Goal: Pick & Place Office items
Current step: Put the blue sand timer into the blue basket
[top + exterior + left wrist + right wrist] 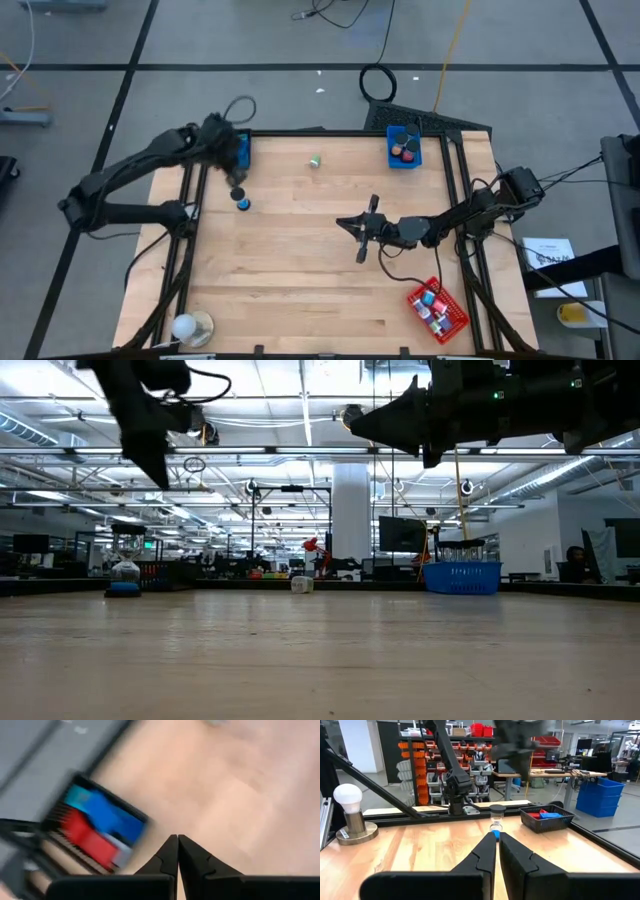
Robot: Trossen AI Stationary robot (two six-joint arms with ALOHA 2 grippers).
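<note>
The pale wooden bench [300, 260] carries a blue plastic basket [404, 149] at its far edge, a red plastic basket [438, 310] of small coloured items near the right front corner, a black mesh tray [238, 151] holding blue and red pieces at the far left, and a round white bulb on a tan base [190, 326] at the left front corner. A small green-and-white item [315, 160] lies alone near the far edge. A little blue-based item with a clear top [243, 202] stands just below the left hand [238, 191], whose fingers are pressed together, empty. The right hand [362, 226], fingers together and empty, hangs mid-bench, well apart from it.
</note>
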